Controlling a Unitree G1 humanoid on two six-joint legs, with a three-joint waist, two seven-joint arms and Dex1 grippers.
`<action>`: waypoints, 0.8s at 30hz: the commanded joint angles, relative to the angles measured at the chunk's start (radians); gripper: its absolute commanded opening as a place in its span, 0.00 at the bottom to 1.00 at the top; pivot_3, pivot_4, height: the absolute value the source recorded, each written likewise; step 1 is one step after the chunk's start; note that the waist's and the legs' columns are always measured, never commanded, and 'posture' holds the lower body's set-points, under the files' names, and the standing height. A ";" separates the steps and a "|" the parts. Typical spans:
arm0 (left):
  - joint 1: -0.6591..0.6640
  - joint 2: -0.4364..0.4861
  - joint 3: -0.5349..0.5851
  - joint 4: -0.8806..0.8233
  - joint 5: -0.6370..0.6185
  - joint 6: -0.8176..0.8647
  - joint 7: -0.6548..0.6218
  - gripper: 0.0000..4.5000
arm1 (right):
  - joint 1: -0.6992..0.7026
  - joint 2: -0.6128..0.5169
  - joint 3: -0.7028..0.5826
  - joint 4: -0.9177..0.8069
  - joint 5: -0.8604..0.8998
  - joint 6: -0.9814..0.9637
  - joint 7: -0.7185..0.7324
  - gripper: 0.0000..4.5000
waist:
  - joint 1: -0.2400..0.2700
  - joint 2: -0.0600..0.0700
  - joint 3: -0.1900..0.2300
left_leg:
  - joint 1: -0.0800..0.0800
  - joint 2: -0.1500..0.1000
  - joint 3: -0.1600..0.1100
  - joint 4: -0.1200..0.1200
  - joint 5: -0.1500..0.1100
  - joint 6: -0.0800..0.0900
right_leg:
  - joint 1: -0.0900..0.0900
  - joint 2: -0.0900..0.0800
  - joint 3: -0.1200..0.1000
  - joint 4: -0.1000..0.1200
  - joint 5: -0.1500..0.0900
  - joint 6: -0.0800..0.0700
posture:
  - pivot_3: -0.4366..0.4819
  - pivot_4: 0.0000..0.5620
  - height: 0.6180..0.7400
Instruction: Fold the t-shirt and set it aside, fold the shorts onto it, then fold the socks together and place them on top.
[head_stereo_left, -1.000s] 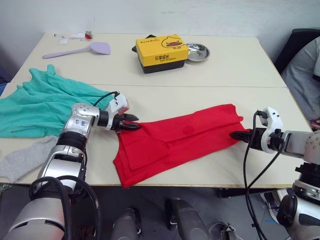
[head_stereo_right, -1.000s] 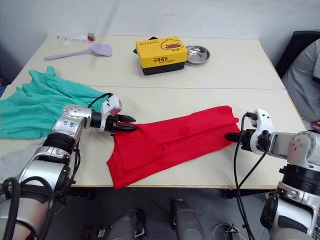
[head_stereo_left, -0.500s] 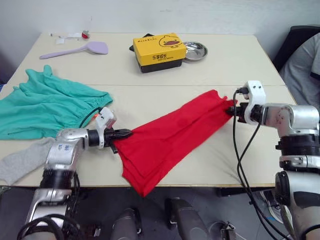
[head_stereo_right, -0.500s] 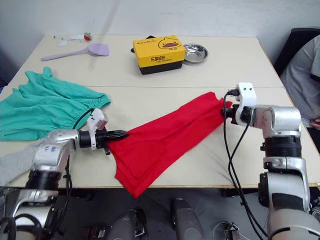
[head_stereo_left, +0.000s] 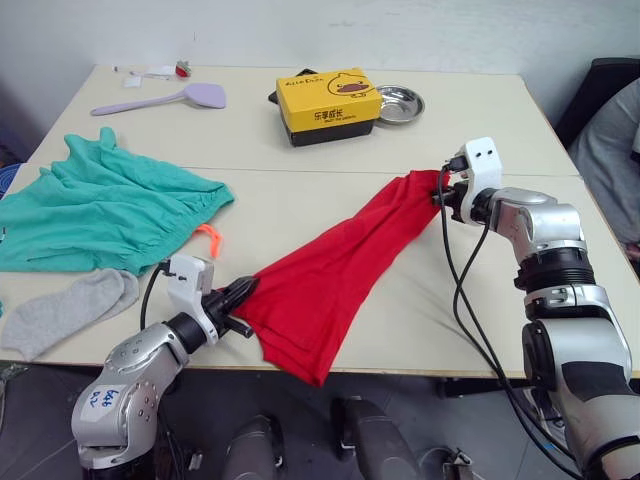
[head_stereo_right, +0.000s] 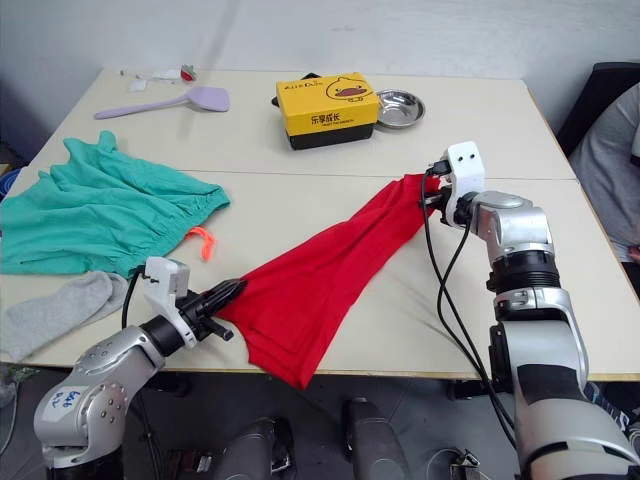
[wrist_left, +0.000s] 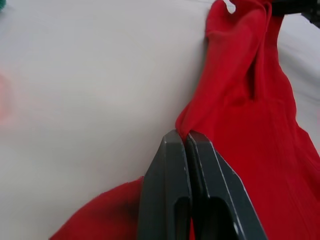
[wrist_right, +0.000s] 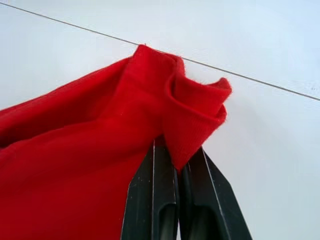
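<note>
The red t-shirt is stretched in a long diagonal band across the table, from near the front edge up toward the middle right. My left gripper is shut on its near end, by the front edge; the same pinch shows in the left wrist view. The far end is held by my right gripper, shut on a bunched corner. A loose flap hangs over the table's front edge. The teal shorts lie spread at the left with an orange drawstring. A grey sock lies in front of them.
A yellow box and a metal bowl stand at the back middle. A lilac spatula and small items lie at the back left. A person in grey sits at the right edge.
My left gripper has pulled the shirt's near end toward the front edge. My right gripper has carried the far end toward the back and left. The shirt has turned steeper.
</note>
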 joint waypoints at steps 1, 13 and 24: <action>0.011 0.036 0.007 -0.020 -0.032 -0.030 -0.018 0.00 | -0.020 -0.011 -0.039 0.006 0.006 -0.011 0.011 0.01 | 0.000 0.000 0.000 | 0.000 0.000 0.000 0.000 0.000 0.000 | 0.000 0.000 0.000 0.000 0.000 0.000 | 0.48 0.27 1.00; -0.321 0.460 -0.045 0.427 -0.093 -0.162 -0.458 0.78 | 0.236 -0.327 0.001 -0.568 0.204 0.554 0.388 0.85 | 0.011 0.001 0.001 | -0.002 0.000 -0.003 -0.002 -0.002 0.001 | 0.000 -0.002 -0.004 -0.003 -0.001 -0.002 | 0.48 0.27 1.00; -0.935 0.213 -0.388 1.135 0.137 -0.361 -0.563 1.00 | 0.558 -0.084 -0.109 -1.206 0.544 1.030 0.206 1.00 | 0.019 0.001 0.000 | -0.004 0.000 -0.004 0.000 -0.002 0.001 | -0.001 -0.001 -0.005 -0.002 -0.001 -0.001 | 0.48 0.27 1.00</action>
